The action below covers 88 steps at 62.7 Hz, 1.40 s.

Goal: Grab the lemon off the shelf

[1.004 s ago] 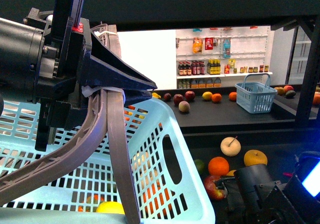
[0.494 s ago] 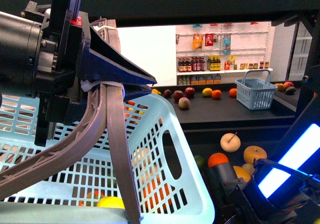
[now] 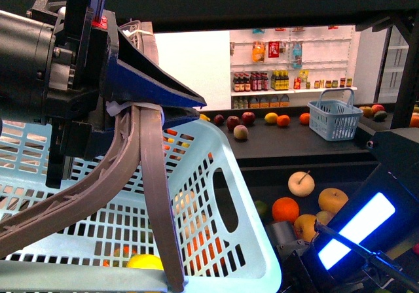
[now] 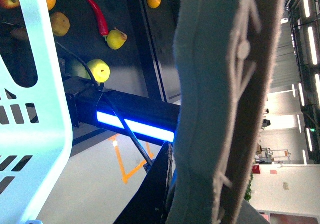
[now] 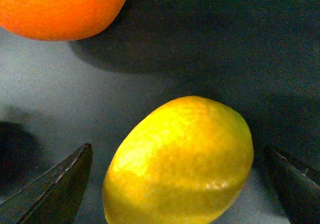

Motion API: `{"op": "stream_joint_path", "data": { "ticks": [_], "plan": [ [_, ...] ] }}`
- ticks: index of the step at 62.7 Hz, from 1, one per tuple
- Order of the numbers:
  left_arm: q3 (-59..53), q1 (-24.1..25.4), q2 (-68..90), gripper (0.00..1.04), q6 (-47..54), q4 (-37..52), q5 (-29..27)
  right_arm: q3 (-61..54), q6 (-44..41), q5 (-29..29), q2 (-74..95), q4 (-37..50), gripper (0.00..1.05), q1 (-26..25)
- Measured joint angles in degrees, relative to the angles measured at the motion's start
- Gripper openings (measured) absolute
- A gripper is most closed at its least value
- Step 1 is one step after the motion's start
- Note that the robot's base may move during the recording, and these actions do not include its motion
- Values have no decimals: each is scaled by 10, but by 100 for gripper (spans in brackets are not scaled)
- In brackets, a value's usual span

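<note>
The oval yellow lemon [image 5: 185,159] lies on the lower black bench [image 5: 225,34] of the large black metal-framed shelf [image 3: 294,152]. The right pincer [image 5: 172,184] is released around it, with one dark fingertip [image 5: 50,189] on each side. Both sit just beside the peel, and a sliver of bench shows between them and it. A round orange [image 5: 60,9] sits near the lemon but apart from it.

In the front view the right arm [image 3: 357,231], with its lit blue strip, reaches low over that bench among loose oranges and pale apples; the lemon itself is hidden there.

The left pincer [image 3: 141,110] is clenched on the grey ribbed plastic handle [image 3: 150,195] of a pale blue slotted plastic basket [image 3: 222,195]. The basket hangs close to the camera — a few fruits show through its slots. On the upper tier, farther back, a small blue basket [image 3: 334,120] stands beside a row of scattered fruit.
</note>
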Motion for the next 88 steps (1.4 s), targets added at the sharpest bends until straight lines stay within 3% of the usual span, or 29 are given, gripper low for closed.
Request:
{"op": "stream_joint_path", "data": {
  "ticks": [13, 27, 34, 58, 78, 88],
  "plan": [
    [0, 0, 0, 9, 0, 0, 0, 38, -7, 9, 19, -9, 102, 3],
    [0, 0, 0, 9, 0, 0, 0, 35, -14, 10, 21, -9, 72, 0],
    [0, 0, 0, 9, 0, 0, 0, 17, -23, 8, 12, -4, 65, -5],
    [0, 0, 0, 9, 0, 0, 0, -107, -26, 14, -53, 50, 62, -33],
    [0, 0, 0, 9, 0, 0, 0, -245, -33, 19, -200, 116, 62, -119],
    [0, 0, 0, 9, 0, 0, 0, -313, -10, -11, -309, 122, 62, -159]
  ]
}}
